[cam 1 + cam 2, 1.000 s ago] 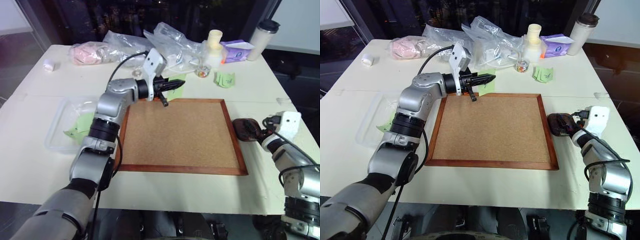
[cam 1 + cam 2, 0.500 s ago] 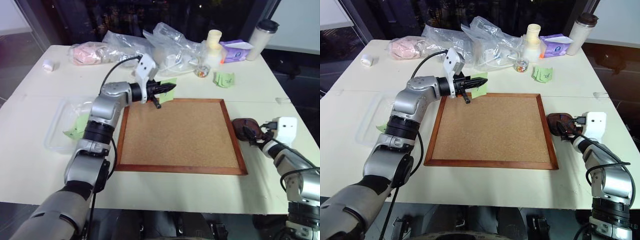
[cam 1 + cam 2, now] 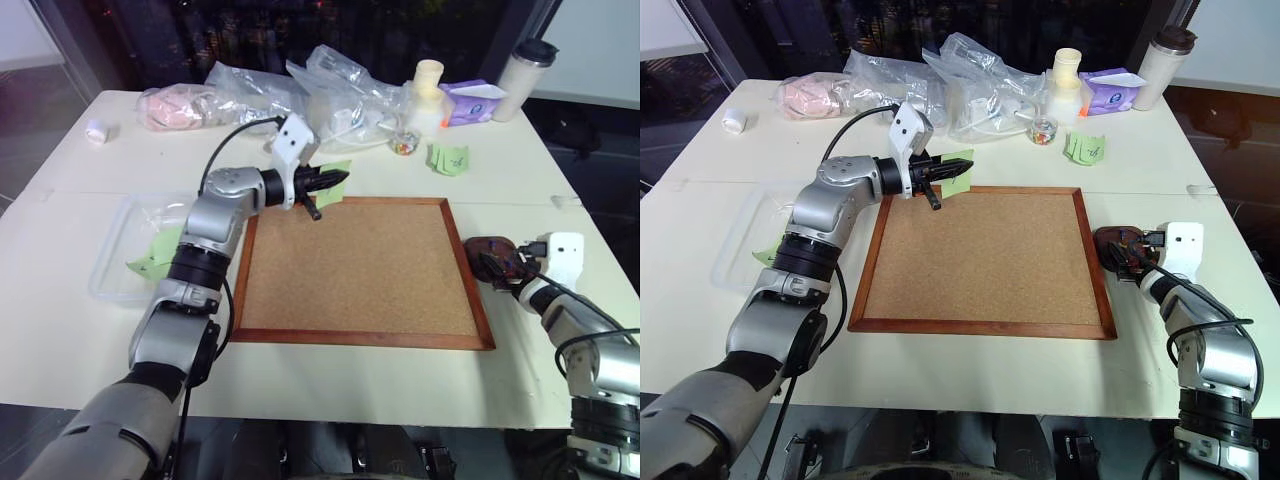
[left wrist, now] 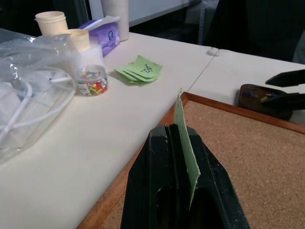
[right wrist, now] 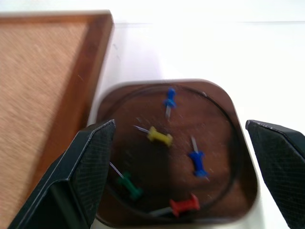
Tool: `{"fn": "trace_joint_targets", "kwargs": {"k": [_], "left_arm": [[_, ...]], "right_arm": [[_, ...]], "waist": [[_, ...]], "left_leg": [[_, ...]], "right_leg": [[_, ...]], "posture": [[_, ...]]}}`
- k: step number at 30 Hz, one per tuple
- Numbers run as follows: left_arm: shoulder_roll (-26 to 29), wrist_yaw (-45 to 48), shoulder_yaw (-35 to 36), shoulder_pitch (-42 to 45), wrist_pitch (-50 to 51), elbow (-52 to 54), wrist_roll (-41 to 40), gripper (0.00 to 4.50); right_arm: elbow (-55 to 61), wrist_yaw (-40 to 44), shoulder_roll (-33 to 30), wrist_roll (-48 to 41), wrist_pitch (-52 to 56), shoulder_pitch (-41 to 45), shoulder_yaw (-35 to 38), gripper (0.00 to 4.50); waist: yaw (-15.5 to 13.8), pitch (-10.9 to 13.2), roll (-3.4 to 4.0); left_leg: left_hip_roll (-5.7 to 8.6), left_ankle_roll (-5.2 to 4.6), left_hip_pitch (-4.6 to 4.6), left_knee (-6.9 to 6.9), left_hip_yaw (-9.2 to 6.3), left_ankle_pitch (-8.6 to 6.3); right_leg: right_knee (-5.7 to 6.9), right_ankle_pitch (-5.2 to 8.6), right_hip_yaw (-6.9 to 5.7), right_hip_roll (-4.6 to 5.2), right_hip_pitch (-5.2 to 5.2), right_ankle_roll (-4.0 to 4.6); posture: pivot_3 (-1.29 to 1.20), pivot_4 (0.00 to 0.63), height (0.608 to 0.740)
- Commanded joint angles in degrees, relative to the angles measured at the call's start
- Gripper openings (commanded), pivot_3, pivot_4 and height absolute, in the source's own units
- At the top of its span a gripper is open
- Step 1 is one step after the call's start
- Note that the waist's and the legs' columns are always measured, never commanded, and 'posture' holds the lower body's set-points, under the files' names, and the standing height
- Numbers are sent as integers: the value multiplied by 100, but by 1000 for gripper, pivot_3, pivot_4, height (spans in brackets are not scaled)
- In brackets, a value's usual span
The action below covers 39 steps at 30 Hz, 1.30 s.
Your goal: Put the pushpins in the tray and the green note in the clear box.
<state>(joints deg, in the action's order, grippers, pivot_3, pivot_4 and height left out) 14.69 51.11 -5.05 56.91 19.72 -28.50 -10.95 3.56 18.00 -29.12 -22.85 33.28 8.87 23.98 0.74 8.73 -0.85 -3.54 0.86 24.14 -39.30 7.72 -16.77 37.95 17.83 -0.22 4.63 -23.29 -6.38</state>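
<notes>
Brown tray [image 5: 238, 143] with pushpins [image 5: 197, 158]

- pushpins [image 5: 172, 150] in tray [image 5: 238, 138]: 5 total, 2 blue, 1 yellow, 1 green, 1 red
- tray: 1
- corkboard [image 3: 362, 270]: 1
- clear box [image 3: 112, 270]: 1
- green note [image 4: 187, 143] pinched upright: 1
- bunch of green slips [image 3: 449, 158]: 1
- tumbler [image 3: 524, 66]: 1

clear box [image 3: 118, 262] left of corkboard [image 3: 365, 270], tray [image 3: 492, 258] right, pushpins [image 5: 183, 131] inside
</notes>
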Motion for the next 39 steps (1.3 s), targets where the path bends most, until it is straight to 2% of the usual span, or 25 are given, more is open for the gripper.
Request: {"fn": "trace_joint_targets", "kwargs": {"k": [1, 9, 11, 13, 15, 19, 22, 26, 34, 35, 36, 39], "left_arm": [[105, 11, 106, 57, -70, 170, -53, 0], [395, -70, 358, -234, 444, 705, -336, 0], [428, -405, 567, -269, 677, 877, -411, 0], [423, -1215, 887, -214, 961, 1021, -314, 0], [387, -2160, 1206, -181, 1421, 1212, -179, 0], [432, -3959, 1769, -430, 3216, 2282, 278, 0], [660, -4342, 1670, -789, 4343, 3171, 513, 0], [867, -5076, 2036, -1252, 5868, 4166, 1038, 0], [801, -5252, 2416, -1566, 6537, 4627, 1158, 0], [763, -5256, 2482, -1581, 6598, 4658, 1151, 698], [736, -5250, 2536, -1597, 6634, 4693, 1139, 1009], [729, -5364, 2536, -1673, 6655, 4836, 1241, 2540]], "right_arm": [[518, 200, 62, -402, -185, 10, 294, 4466], [1096, 524, 151, -1160, -97, -162, 420, 4466], [1237, 605, 59, -1262, -44, -143, 364, 4466], [1549, 837, -178, -1394, 162, -110, 156, 4466], [1851, 1051, -424, -1517, 399, -60, -69, 4466], [2323, 1471, -849, -2074, 1038, 400, -585, 4466], [2426, 1780, -1024, -2346, 1387, 844, -1037, 4466], [2374, 2441, -1201, -2337, 1585, 1474, -1891, 4466], [1932, 2772, -1141, -1824, 1299, 1657, -2470, 4466], [1899, 2804, -1160, -1747, 1265, 1608, -2524, 4500], [1888, 2825, -1166, -1699, 1245, 1566, -2553, 4500], [1874, 2839, -1136, -1642, 1221, 1440, -2537, 4500]], "waist": [[-2, 0, 0], [2, 0, 0], [-2, 0, 0], [-4, 0, 0], [6, 0, 0], [46, 0, 0], [21, 0, -1], [1, 3, -9], [-96, 3, -30], [-99, 3, -30], [-101, 4, -32], [-106, 4, -32]], "left_leg": [[0, 0, 0, 0, 0, 0], [-1, 0, 0, 0, -1, 0], [-1, 0, 0, 0, -2, 0], [-1, 0, 0, 0, -3, 0], [-1, 0, 0, 0, -7, 0], [-7, -1, -5, 0, -19, 0], [-8, -1, -6, 2, -20, 0], [-6, -1, -6, 1, -18, -1], [-5, -2, 0, -1, -18, -1], [-5, -2, 0, -1, -17, -1], [-5, -2, 0, -1, -16, -1], [-5, -2, 1, -1, -15, -2]], "right_leg": [[0, 0, 0, 0, 0, 0], [1, 0, 0, 0, 0, 0], [2, 0, 0, 0, 0, 0], [2, 0, 0, 2, 0, 0], [2, 0, 1, 3, 0, 0], [7, 0, 6, 0, -2, 0], [12, 0, 6, -1, -1, 0], [11, 0, 6, 2, -2, 1], [10, 0, 2, 7, -2, 2], [10, 0, 2, 6, -2, 2], [9, 0, 2, 6, -3, 2], [9, 0, 2, 6, -3, 2]], "posture": [[0, 150, 735], [0, 150, 735], [0, 150, 735], [0, 150, 735], [0, 150, 735], [0, 150, 735], [0, 150, 735], [0, 150, 735], [0, 150, 735], [0, 150, 735], [0, 150, 735], [0, 150, 735]]}}
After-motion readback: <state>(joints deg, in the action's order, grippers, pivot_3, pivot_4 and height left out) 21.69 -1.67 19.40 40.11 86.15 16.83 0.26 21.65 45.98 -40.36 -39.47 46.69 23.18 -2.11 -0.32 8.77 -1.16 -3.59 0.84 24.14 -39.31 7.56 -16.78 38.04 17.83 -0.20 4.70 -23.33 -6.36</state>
